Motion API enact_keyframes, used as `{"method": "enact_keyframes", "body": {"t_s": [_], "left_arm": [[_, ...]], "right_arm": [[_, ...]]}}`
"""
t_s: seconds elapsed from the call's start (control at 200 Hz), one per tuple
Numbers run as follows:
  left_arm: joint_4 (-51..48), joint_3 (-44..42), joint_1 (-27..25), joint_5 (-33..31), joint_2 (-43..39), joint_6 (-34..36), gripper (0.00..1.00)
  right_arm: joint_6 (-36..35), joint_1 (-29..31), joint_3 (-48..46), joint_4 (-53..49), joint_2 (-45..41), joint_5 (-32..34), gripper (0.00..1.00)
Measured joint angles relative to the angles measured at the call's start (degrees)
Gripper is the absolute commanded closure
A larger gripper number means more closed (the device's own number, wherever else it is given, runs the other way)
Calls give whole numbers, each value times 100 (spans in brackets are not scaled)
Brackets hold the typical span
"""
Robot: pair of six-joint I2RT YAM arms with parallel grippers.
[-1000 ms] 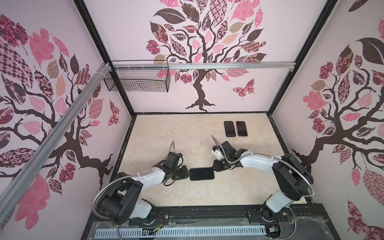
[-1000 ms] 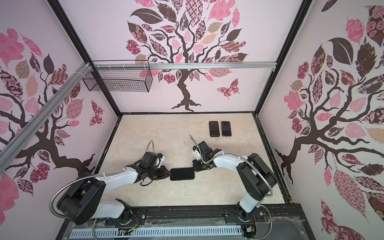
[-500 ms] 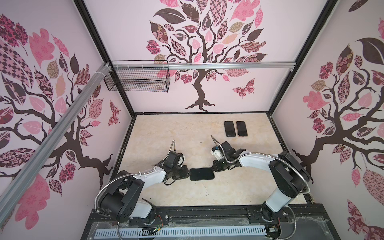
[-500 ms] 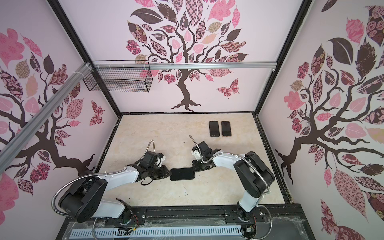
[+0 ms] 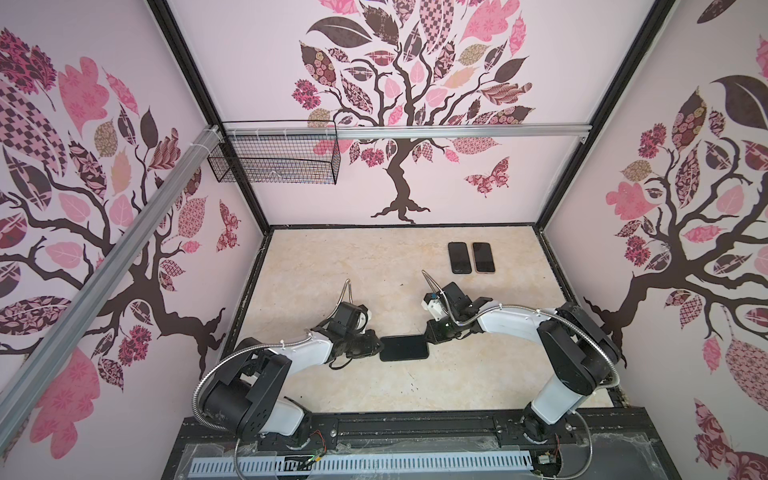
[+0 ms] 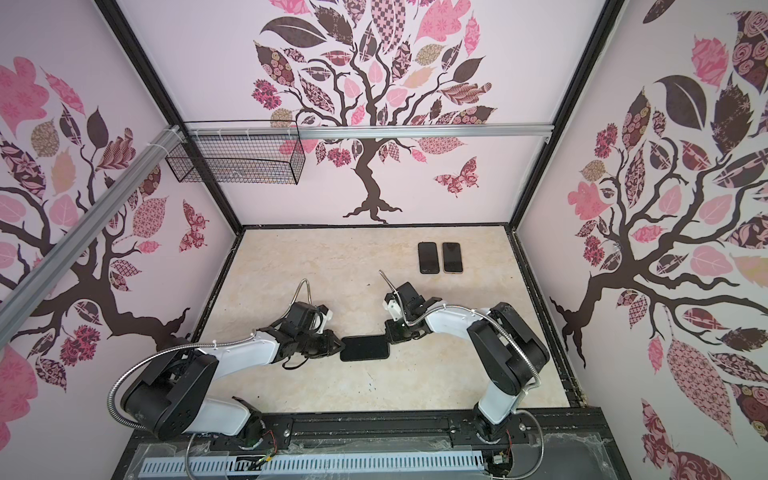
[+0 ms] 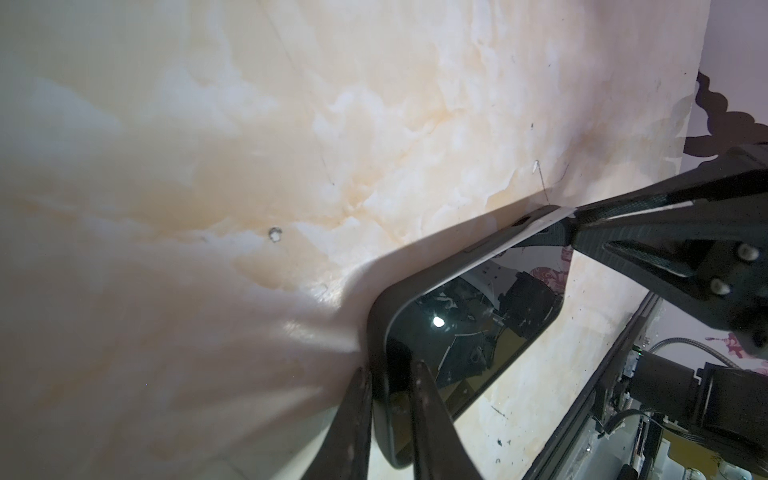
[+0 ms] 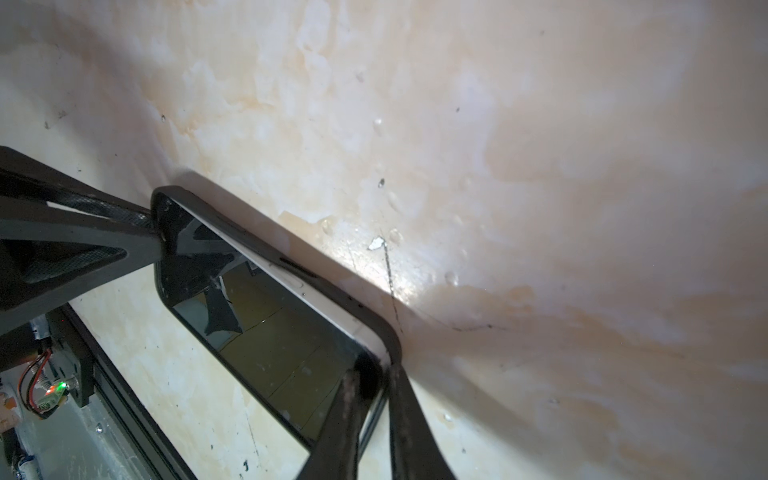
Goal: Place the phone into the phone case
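A phone with a glossy black screen lies in a black phone case near the table's front middle. Along the far long side the phone's pale edge shows above the case rim. My left gripper is shut on the left short end, one finger on the screen and one under the case. My right gripper is shut on the far right corner.
Two more dark phones lie side by side at the back right of the marble-patterned table. A wire basket hangs on the back wall's rail at the left. A black rail runs along the front edge.
The right gripper's jaws have narrowed a little on the corner. The phone, the case and the left gripper have stayed in place.
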Motion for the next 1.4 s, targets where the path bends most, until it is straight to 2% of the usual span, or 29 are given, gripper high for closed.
{"method": "enact_keyframes", "body": {"t_s": [0.53,1.4], "left_arm": [[105,-11,28,59,28,-96,78],[308,-90,160,-236,-26,-142,78]], "right_arm": [[0,96,557,-686,393,177,83],[354,184,590,-400,627,146,86]]}}
